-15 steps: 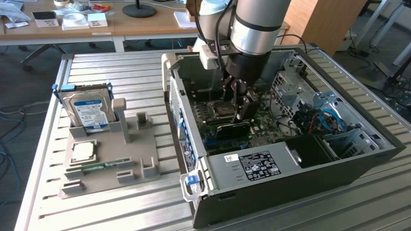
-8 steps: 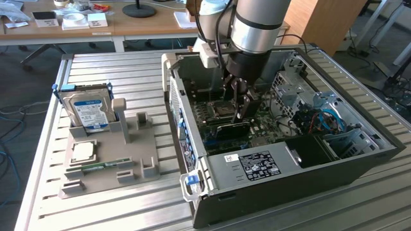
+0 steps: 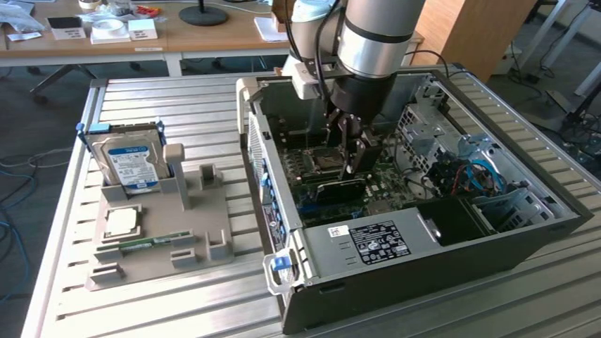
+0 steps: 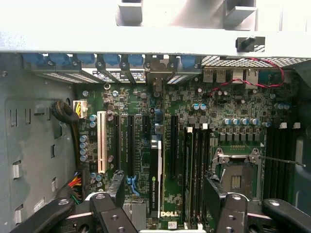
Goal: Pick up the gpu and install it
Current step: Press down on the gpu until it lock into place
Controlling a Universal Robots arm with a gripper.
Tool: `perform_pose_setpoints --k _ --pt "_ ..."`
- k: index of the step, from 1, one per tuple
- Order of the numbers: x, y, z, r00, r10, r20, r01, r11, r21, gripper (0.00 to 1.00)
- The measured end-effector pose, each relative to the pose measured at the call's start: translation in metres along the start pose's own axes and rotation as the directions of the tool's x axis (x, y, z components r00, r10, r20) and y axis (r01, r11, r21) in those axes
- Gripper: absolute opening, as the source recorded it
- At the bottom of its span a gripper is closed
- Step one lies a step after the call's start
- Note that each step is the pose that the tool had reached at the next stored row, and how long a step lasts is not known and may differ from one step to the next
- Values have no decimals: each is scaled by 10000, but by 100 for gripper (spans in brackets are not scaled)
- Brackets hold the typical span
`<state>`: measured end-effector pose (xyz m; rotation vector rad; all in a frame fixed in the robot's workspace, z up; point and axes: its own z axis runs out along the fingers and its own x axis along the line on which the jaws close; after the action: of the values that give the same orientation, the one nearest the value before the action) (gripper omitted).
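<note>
Wrist view: gpu stands edge-up in a motherboard slot, between the spread, empty fingers.
Gripper hangs inside the computer case; installation looks done, so the next move likely calls for a clean retreat.

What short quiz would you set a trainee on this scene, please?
1. True or false: the gripper is shut on the gpu.
2. Where is the gpu? A: on the wooden desk. B: standing edge-on in a slot of the motherboard inside the computer case. C: lying on the slatted table outside the case.
3. Fill in: the blue-labelled part standing in the grey holder at the exterior view's left is a ____.

Key
1. False: the jaws are open, one on either side of the card.
2. B.
3. hard drive.
</note>
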<state>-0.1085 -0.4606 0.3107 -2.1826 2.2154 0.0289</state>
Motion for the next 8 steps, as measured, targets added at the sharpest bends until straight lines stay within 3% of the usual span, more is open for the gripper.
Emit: perform_pose_setpoints --k 7,8 --pt "0 0 0 10000 0 0 0 10000 1 73" --pt "0 0 0 10000 0 0 0 10000 0 67"
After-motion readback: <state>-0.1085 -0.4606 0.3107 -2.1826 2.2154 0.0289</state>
